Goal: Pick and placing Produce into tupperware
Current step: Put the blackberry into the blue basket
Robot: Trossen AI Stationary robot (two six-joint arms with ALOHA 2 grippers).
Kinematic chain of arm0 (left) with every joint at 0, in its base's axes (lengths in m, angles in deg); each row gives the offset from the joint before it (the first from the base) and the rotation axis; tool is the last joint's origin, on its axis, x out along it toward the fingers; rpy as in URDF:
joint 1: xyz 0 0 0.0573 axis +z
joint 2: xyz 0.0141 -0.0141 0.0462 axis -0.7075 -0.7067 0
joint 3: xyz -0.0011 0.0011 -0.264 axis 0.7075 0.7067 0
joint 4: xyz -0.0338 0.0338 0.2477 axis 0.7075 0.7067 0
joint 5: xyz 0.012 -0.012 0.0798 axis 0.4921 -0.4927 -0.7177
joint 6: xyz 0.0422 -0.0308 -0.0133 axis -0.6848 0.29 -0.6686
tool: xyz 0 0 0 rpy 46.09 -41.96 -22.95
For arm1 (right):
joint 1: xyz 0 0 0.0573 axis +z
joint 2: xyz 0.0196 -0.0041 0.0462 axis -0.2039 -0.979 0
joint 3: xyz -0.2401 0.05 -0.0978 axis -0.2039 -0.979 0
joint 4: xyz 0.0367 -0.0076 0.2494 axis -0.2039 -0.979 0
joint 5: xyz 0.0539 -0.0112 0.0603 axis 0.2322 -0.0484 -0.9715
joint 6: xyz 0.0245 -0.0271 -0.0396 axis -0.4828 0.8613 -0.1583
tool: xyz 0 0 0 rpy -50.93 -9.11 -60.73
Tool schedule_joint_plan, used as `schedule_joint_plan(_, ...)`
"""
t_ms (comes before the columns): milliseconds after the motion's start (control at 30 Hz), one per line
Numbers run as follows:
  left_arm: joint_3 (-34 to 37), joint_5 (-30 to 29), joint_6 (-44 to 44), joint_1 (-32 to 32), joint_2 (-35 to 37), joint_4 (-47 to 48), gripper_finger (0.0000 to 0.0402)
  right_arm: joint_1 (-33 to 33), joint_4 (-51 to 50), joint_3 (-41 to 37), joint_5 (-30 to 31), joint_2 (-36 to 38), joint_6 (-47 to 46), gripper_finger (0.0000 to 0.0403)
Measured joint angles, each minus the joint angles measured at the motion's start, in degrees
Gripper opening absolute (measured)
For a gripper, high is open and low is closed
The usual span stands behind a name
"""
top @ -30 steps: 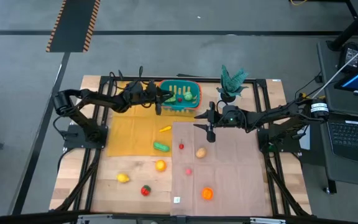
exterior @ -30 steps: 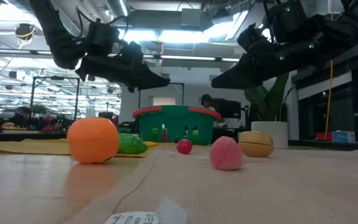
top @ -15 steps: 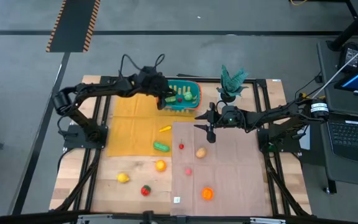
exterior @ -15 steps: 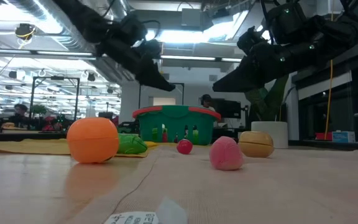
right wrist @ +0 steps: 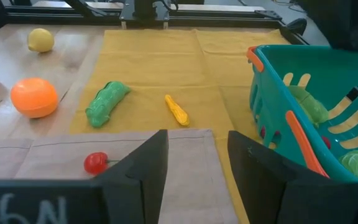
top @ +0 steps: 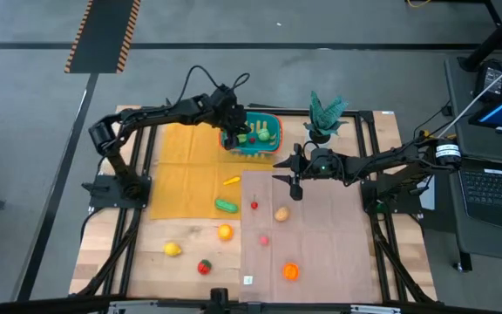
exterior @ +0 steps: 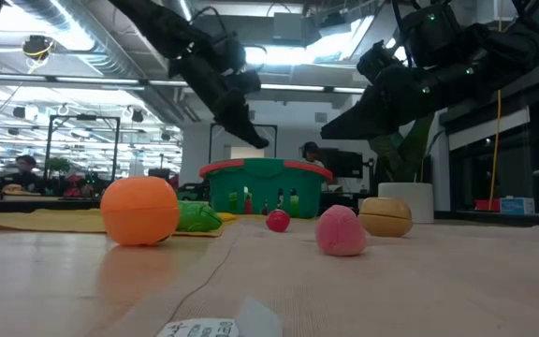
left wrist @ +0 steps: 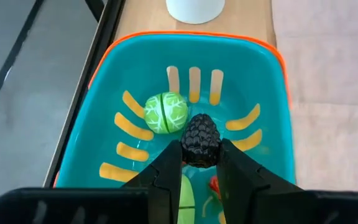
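The glossy plastic tupperware (left wrist: pixel 98 102) holds a smooth, shiny green ball (left wrist: pixel 165 112), above it a rough, pebbled black fruit (left wrist: pixel 201 140), and at seven o'clock matt yellow cloth (top: pixel 186 170) covers bare wood (top: pixel 129 253).

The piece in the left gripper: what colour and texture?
Black and bumpy, clearest in the left wrist view, held over the basket: piece, left gripper.

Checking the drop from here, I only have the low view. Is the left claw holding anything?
Observer: Yes, the left claw is shut on a dark bumpy fruit.
Operator: Over the basket?
Observer: Yes, above the teal basket; a green ball lies inside.
Operator: Right claw?
Observer: The right claw is open, empty, over the tan cloth.
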Motion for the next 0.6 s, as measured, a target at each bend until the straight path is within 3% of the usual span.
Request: schedule_joint_plan(600, -1.6, 0.3, -2.6, 0.2, -9.8, -0.6, 0.0074, 0.0, -0.1, 0.0, 0.0, 0.0, 0.0, 0.0169)
